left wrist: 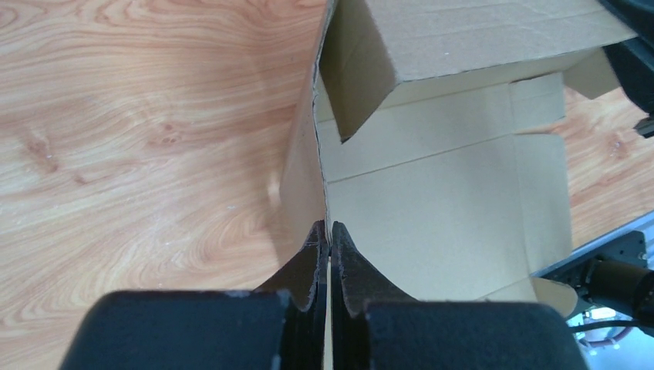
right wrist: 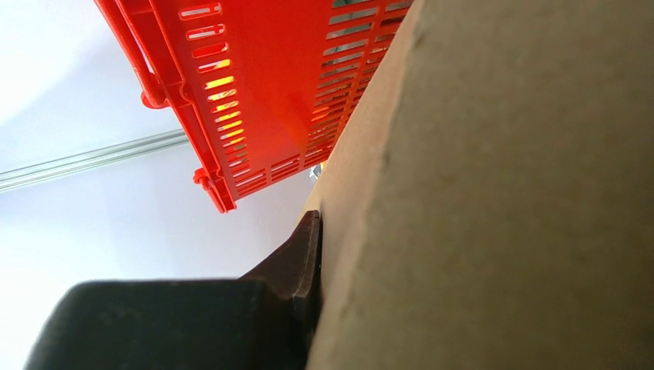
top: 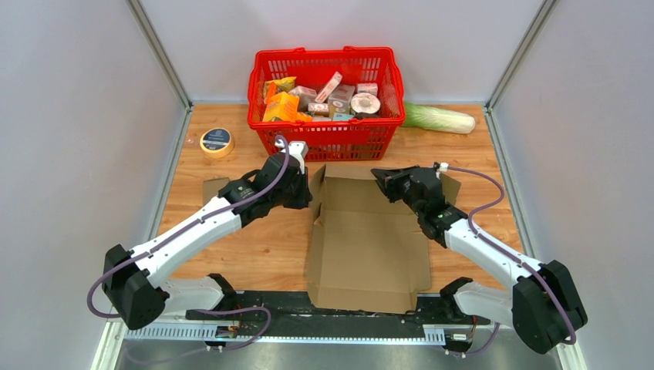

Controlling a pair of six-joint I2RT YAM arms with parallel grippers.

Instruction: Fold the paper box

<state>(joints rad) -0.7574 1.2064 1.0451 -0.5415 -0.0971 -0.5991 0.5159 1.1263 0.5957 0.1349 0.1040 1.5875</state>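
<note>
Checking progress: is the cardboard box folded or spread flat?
Mostly spread: box base lies flat; left wall stands raised, pinched between left fingers.

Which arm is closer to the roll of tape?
Left. The left arm pinches the left flap of the box, just right of the tape roll; the right arm holds the far wall.

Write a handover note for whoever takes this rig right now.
Left gripper: jaws shut on the box's left wall, which is raised off the table.
Right gripper: jaws shut on the box's far wall; only one finger shows in its wrist view.
Box: open, between the arms, just in front of the basket.
Done: left wall and far end partly lifted.
Left: right side and near end lie flat; raise them, tuck the flaps, close.
</note>
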